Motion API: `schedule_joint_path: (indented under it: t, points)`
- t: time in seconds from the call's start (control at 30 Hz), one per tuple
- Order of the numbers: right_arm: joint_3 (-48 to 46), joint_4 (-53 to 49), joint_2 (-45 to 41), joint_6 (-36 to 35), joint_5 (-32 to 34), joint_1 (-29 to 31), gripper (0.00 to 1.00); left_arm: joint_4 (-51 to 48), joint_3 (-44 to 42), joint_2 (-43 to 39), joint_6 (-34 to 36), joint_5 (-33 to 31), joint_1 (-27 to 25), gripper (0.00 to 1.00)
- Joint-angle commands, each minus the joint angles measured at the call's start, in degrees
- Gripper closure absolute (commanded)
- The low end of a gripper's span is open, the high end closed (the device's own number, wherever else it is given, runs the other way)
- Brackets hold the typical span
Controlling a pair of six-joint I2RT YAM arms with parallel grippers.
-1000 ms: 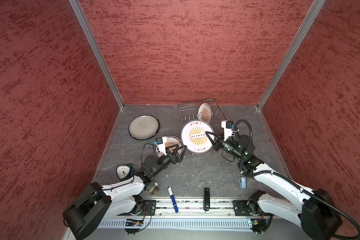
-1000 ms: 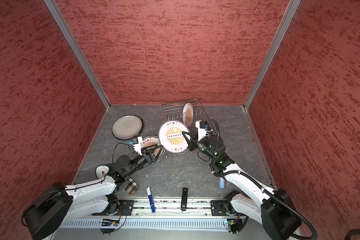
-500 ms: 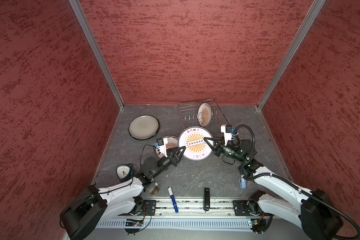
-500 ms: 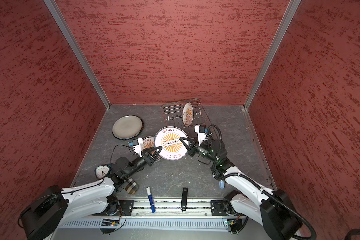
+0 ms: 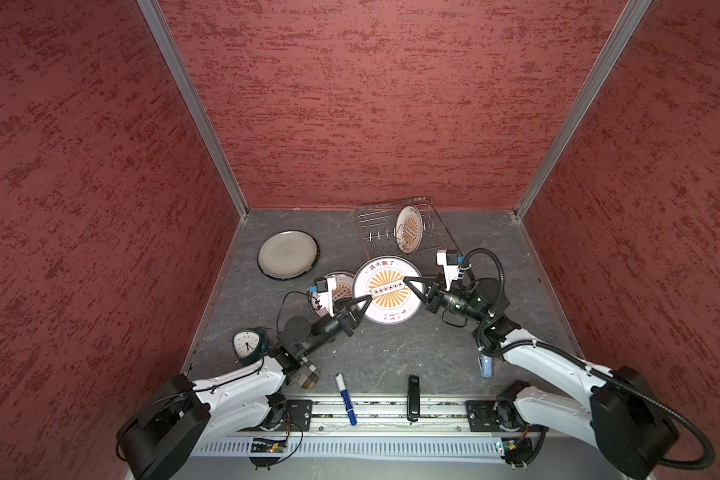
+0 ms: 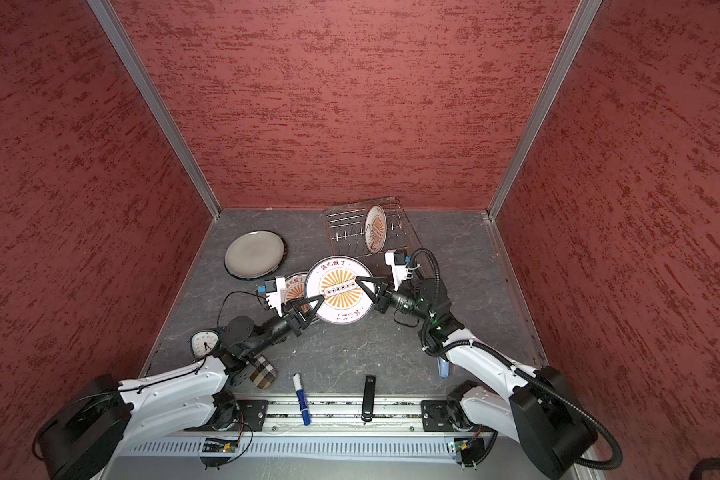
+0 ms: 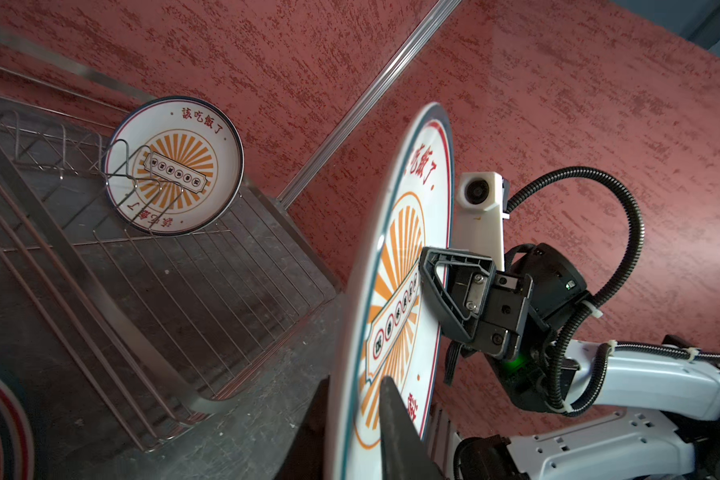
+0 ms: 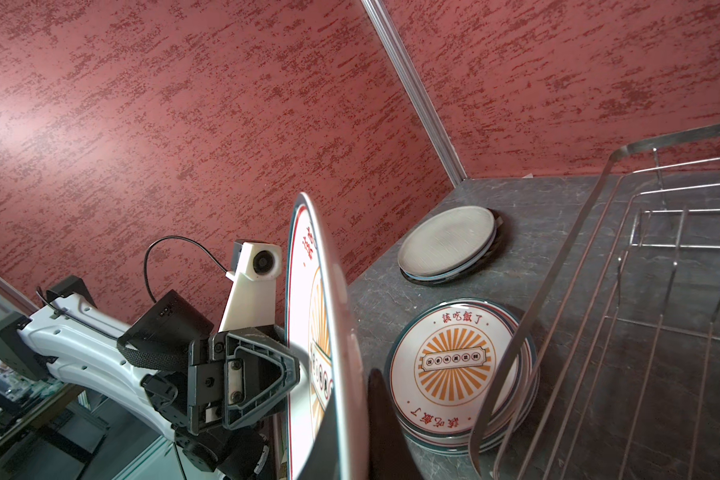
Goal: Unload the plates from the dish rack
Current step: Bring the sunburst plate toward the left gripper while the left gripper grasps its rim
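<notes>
While both arms meet over the middle of the grey tabletop [image 5: 391, 357], one large sunburst plate [image 5: 387, 291] hangs between them. It is out of the dish rack [image 5: 377, 226] and just in front of it, with its printed face turned up toward the top cameras. The right gripper [image 5: 408, 281] is clamped on this plate's right rim, one finger lying across the orange rays and the other behind the plate; the left wrist view shows the pinch plainly. The left gripper [image 5: 366, 300] bites the opposite rim. In the right wrist view its fingers [image 8: 285, 357] press against the printed face with the plate's edge between them, so it too is closed on the plate.

The dish rack stands at the far side of the table, near the back wall and right of centre, set slightly askew. A racked sunburst plate [image 5: 409, 229] stands on edge among its upright prongs.

Just left of the held plate, a stack of sunburst plates [image 8: 454, 361] lies flat on the table beside the rack's near corner. Farther left and back, a grey dark-rimmed plate [image 5: 287, 254] lies flat, well apart from the rack; the right wrist view shows another rim under it.

Along the near edge sit a teal clock [image 5: 246, 344] by the left arm, a checkered cylinder [image 6: 262, 372], a blue-and-white marker [image 5: 345, 398], a black oblong object [image 5: 412, 397] and a light blue item [image 5: 486, 368] under the right arm.
</notes>
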Motion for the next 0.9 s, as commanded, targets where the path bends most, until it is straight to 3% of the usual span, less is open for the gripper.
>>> schedule_joint_path:
  t: [0.0, 0.27, 0.77, 0.87]
  points:
    - [0.0, 4.0, 0.7, 0.5, -0.5, -0.3, 1.00, 2.2, 0.1, -0.4, 0.4, 3.1, -0.5, 0.83]
    - [0.9, 2.0, 2.6, -0.7, 0.5, -0.3, 1.00, 1.4, 0.4, -0.2, -0.3, 2.5, -0.5, 0.87]
    - [0.6, 0.5, 3.1, -1.5, 1.6, -0.3, 0.73, -3.4, 0.3, -2.9, -1.9, -1.9, -0.5, 0.99]
    - [0.2, 0.4, 2.9, -1.5, 1.7, -0.3, 0.60, -3.8, 0.0, -3.5, -2.3, -2.7, -0.5, 1.00]
